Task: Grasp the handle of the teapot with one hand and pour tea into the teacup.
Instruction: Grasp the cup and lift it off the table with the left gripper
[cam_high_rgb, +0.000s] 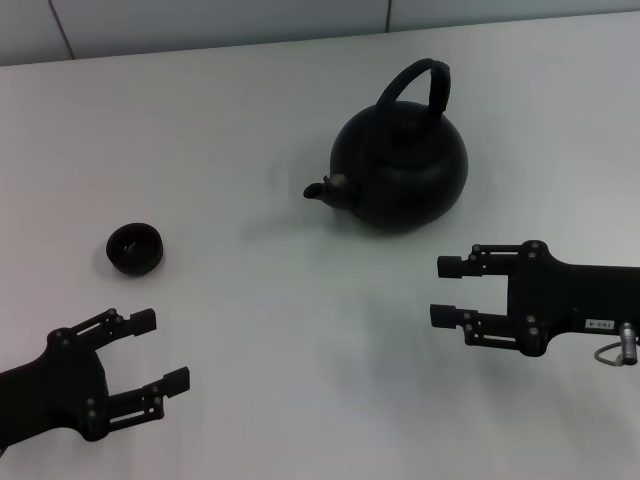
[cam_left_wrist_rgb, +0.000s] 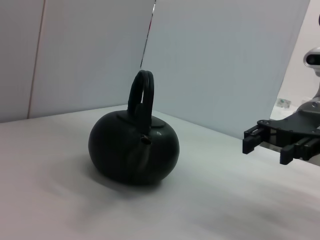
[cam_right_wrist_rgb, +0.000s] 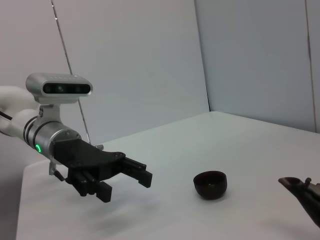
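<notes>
The teapot (cam_high_rgb: 400, 165) stands toward the far edge of the desk (cam_high_rgb: 250, 120), its handle (cam_high_rgb: 425, 85) arching upright and its spout aimed at the left edge. The teacup (cam_high_rgb: 135, 248) sits well apart, nearer the left edge. Both the right end effector (cam_high_rgb: 445, 290) and the left end effector (cam_high_rgb: 160, 350) hover near the front edge, fingers spread and empty. Likely risks: a grip low on the handle's thin side lets the heavy pot swing, and pouring across that gap could miss so small a cup.
</notes>
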